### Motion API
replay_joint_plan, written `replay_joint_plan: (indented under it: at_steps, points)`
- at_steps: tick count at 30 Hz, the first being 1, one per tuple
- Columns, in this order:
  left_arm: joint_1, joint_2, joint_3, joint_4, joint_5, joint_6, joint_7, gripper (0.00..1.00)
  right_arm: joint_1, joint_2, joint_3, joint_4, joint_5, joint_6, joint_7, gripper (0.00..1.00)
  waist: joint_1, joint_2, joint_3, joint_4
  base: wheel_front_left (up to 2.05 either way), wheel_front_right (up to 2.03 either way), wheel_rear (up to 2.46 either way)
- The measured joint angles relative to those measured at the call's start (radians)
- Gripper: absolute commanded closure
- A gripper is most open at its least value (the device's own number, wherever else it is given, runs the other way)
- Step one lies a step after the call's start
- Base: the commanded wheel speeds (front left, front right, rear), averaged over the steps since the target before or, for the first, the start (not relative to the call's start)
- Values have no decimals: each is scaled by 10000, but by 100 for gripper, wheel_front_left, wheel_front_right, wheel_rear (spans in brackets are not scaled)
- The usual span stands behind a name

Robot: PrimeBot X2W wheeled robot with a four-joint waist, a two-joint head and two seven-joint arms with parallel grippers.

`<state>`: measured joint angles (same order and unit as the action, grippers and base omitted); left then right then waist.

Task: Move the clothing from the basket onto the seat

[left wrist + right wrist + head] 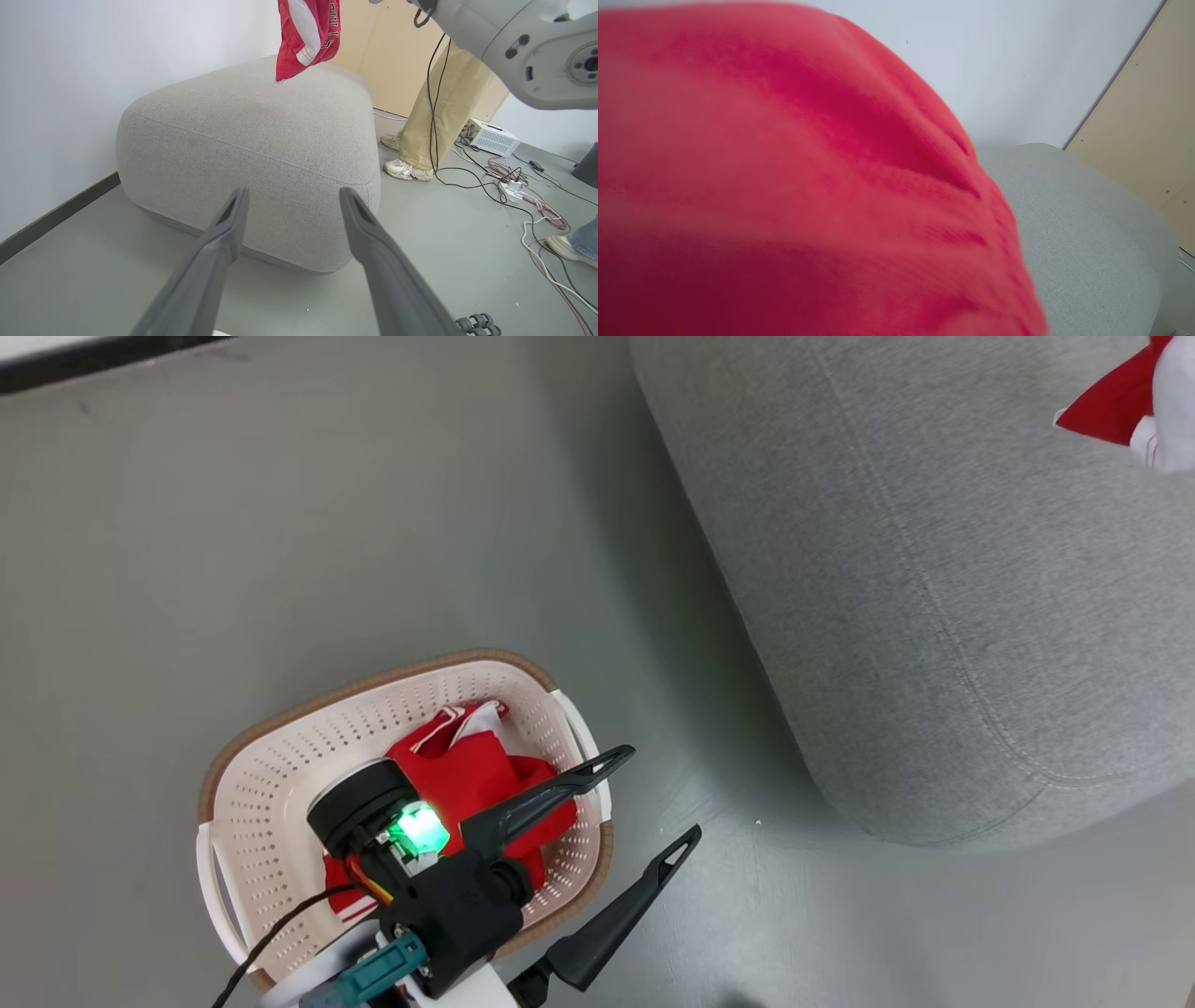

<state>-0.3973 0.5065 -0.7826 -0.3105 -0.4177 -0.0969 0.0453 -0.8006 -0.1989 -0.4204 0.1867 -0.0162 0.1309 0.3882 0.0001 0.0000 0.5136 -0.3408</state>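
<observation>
Item 1. Cream-white perforated plastic laundry basket with brown rim (271, 803): on the grey floor (280, 523), at 7 o'clock in the head view, well apart from the seat.

Item 2. Soft red sports garment with white trim (462, 770): bunched inside the basket toward its 3 o'clock side, partly covered by the left wrist.

Item 3. Left gripper (655, 795), two long dark fingers (551, 798): spread wide, nothing between them. It sits above the basket's 3 o'clock rim, tips pointing to 2 o'clock. A green lamp (420, 829) glows on the wrist. In the left wrist view the gripper (294, 196) faces the side of the seat, clear of it.

Item 4. Large grey woven-fabric upholstered seat with rounded corners and stitched seam (934, 616): takes the 12 to 4 o'clock part of the head view. It stands against a white wall (117, 46).

Item 5. Red sports garment with white panel and white block lettering (306, 32): hanging above the top of the seat (252, 140), at 12 o'clock in the left wrist view and 2 o'clock in the head view (1111, 401). Blurred red cloth (784, 186) lies across the right wrist view, seat (1087, 233) at 4 o'clock.

Item 6. Right gripper: fingers covered by that cloth; closed on it. Pale right arm (514, 37) at 1 o'clock.

Item 7. Person's legs in beige trousers (434, 107), white shoes, beside the seat at 2 o'clock.

Item 8. Loose cables (514, 182) on the floor at 3 o'clock.
</observation>
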Motion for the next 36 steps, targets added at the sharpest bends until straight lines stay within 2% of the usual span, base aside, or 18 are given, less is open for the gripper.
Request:
replay_joint_plan:
  at_steps: [13, 36]
  points:
    - [-291, 142, -10, -249, 182, -13, 123, 0, -783, -148, -360, 777, -320, 0, -6, 100, -1, 0, 670, 360, 0, 0, 0]
    - [-593, 389, 48, -472, 201, -59, 428, 0, -1327, -134, -1751, 2048, -1235, 0, -23, 100, 0, 0, 1759, 828, 0, 0, 0]
